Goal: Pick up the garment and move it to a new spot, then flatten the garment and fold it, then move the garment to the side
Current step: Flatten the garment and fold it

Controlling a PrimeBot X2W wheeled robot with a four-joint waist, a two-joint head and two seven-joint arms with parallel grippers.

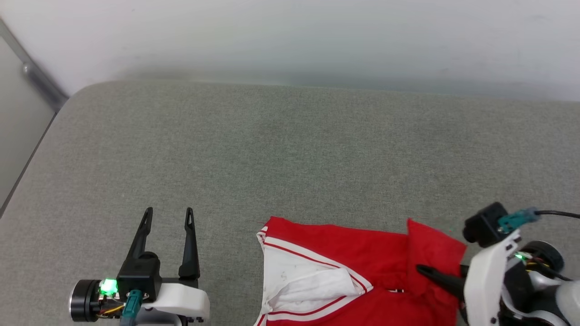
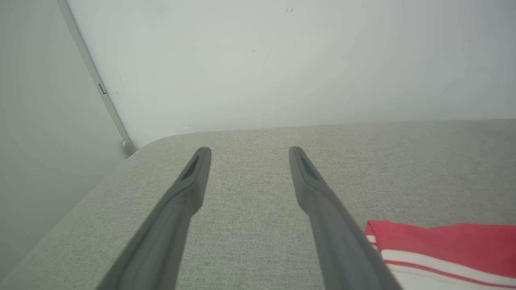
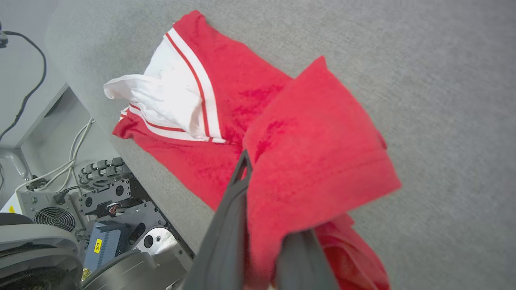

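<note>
In right tool [image 1: 430,274]: garment [image 1: 362,253] flap pinched.

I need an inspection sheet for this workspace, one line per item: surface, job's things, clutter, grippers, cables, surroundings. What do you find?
Surface: grey fabric-covered table, far-left corner rounded.
Job's things: red garment with white striped trim, bunched at the near edge, one red flap lifted.
Clutter: nothing seen.
Grippers: left gripper open over bare surface, apart from the garment; right gripper shut on the lifted flap.
Cables: black cable at the right wrist; white cables below the table edge.
Surroundings: pale wall behind the table; fan unit below the near edge.
</note>
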